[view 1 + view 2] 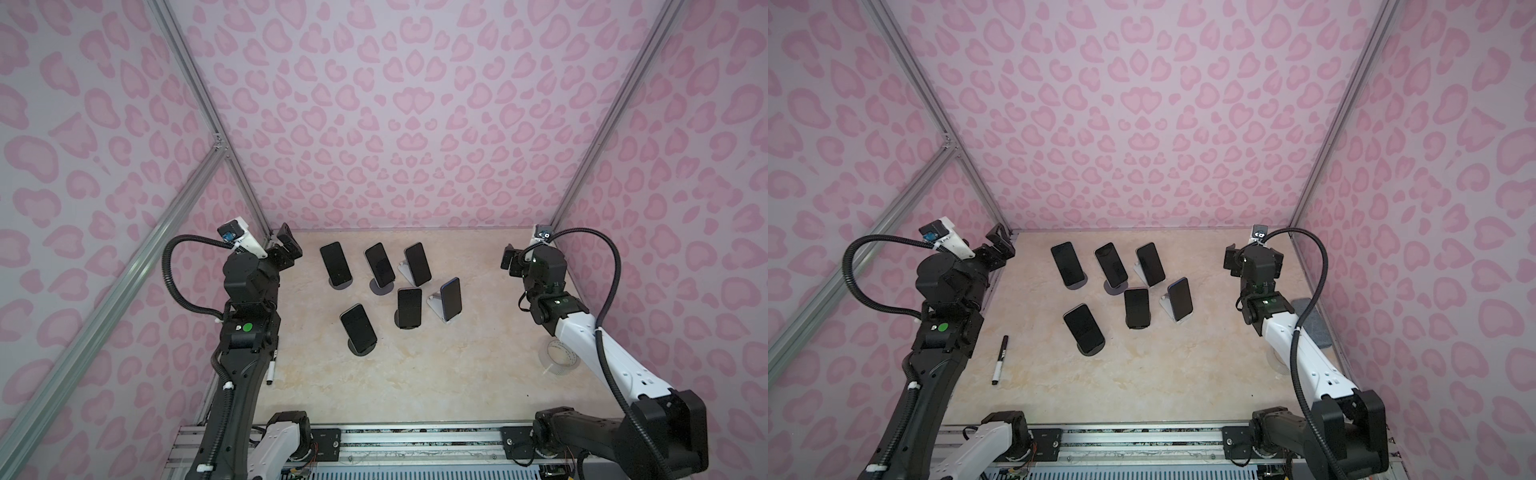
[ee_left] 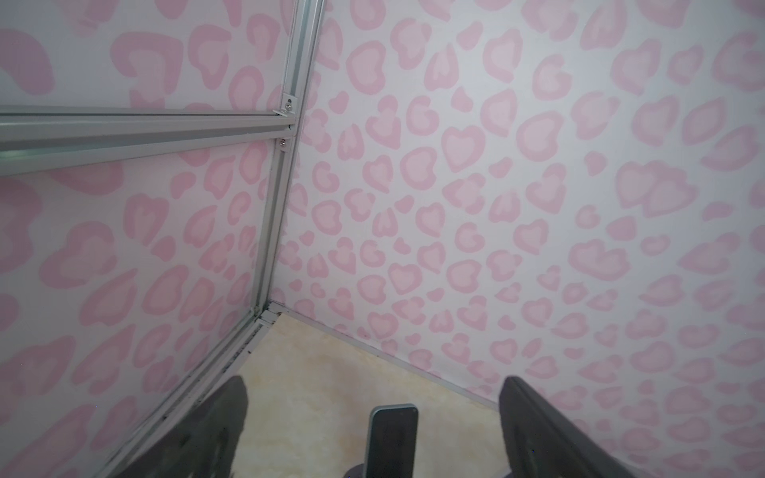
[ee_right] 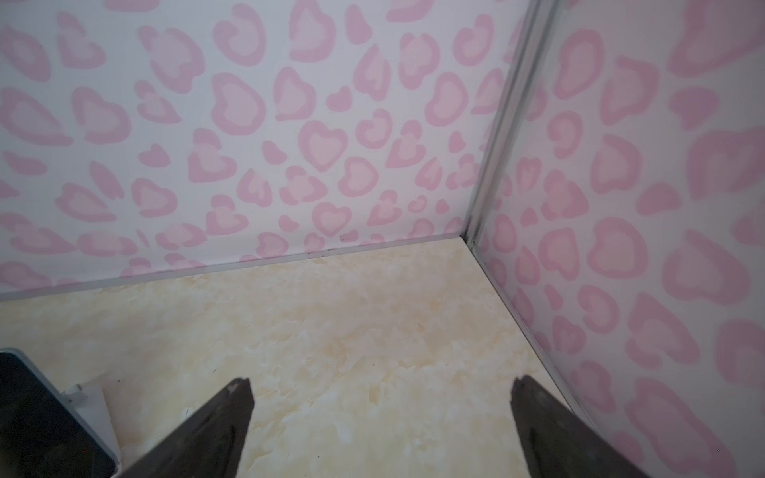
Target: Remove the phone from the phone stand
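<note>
Left wrist view: the left gripper (image 2: pixel 372 380) has its fingers (image 2: pixel 215 430) spread wide with nothing held. Past them the far-left phone (image 2: pixel 393 438) leans on its stand (image 2: pixel 355 471), clear of both fingers. The right wrist view shows the right gripper (image 3: pixel 381 381) equally wide apart and empty over bare table (image 3: pixel 352 314), with another phone (image 3: pixel 41 414) propped on a white stand (image 3: pixel 89 409) off to one side.

Only the top views give the whole layout. The left gripper sits at the far left corner and the right gripper at the far right, both well apart from the 6 phones (image 1: pixel 409 307) mid-table. All 6 are on stands, 3 in a far row and 3 nearer.

In a top view a marker (image 1: pixel 1000 359) lies in full beside the left arm, and a grey pad (image 1: pixel 1312 322) shows by the right wall. In a top view the arm hides most of the marker, the pad is out of sight, and a clear tape roll (image 1: pixel 559 357) shows near the right arm.
</note>
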Motion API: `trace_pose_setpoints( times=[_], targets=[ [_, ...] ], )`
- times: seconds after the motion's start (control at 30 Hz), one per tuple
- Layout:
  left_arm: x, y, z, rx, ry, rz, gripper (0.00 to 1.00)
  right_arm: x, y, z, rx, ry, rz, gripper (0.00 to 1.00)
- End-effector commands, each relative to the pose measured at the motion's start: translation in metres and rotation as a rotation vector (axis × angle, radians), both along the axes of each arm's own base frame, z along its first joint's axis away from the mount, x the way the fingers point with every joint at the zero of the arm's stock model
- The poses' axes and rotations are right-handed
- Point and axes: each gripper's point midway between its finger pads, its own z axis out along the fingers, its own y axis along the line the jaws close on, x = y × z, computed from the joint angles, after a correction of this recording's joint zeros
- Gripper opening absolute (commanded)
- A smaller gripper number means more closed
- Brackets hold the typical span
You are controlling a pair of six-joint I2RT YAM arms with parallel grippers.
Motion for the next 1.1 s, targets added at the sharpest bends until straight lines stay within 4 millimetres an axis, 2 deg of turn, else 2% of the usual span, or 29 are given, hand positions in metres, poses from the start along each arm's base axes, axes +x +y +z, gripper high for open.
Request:
trace_pose_setpoints(
  times=[0.0,0.03,0.07,0.17,0.23,0.3,0.4,0.43,0.5,0.63,0.73,0.83,0.9,1.07],
  targets=[
    [-0.009,-0.010,-0.011,-0.224,0.003,-0.059,0.98,-0.026,-0.013,-0.031,0.405,-0.015,-0.052,1.00],
    [-0.011,-0.012,-0.004,-0.213,-0.020,-0.072,0.98,-0.028,-0.007,-0.031,0.515,-0.046,0.033,0.97],
    [-0.013,-0.011,0.002,-0.212,-0.035,-0.066,0.98,-0.034,-0.008,-0.030,0.565,-0.064,0.044,0.94],
    [-0.015,-0.002,0.015,-0.230,-0.084,-0.016,0.98,-0.042,-0.004,-0.028,0.509,-0.027,0.064,0.93],
    [-0.016,0.011,0.016,-0.306,-0.117,0.053,0.97,-0.045,0.001,-0.023,0.462,-0.016,0.108,0.95],
    [-0.009,0.008,0.019,-0.327,-0.117,0.033,0.97,-0.051,0.005,-0.022,0.455,-0.020,0.128,0.96],
    [0.013,-0.020,0.024,-0.330,-0.056,-0.125,0.97,-0.054,0.018,-0.024,0.427,-0.004,0.177,0.99],
    [0.022,-0.030,0.022,-0.329,-0.027,-0.182,0.99,-0.054,0.028,-0.028,0.418,0.012,0.211,0.99],
    [0.031,-0.042,0.014,-0.310,0.020,-0.223,0.95,-0.052,0.053,-0.034,0.373,0.042,0.290,0.98],
    [0.034,-0.059,-0.007,-0.239,0.075,-0.221,0.95,-0.057,0.097,-0.040,0.183,0.117,0.397,0.99],
    [0.038,-0.076,-0.017,-0.199,0.118,-0.272,0.97,-0.061,0.117,-0.041,0.129,0.143,0.468,0.99],
    [0.043,-0.104,-0.028,-0.183,0.166,-0.390,0.99,-0.061,0.129,-0.045,0.131,0.164,0.508,0.99],
    [0.043,-0.118,-0.036,-0.175,0.201,-0.447,0.98,-0.058,0.130,-0.051,0.111,0.171,0.478,0.99],
    [0.037,-0.151,-0.041,-0.207,0.209,-0.609,0.98,-0.051,0.148,-0.061,0.081,0.216,0.529,0.99]
  ],
)
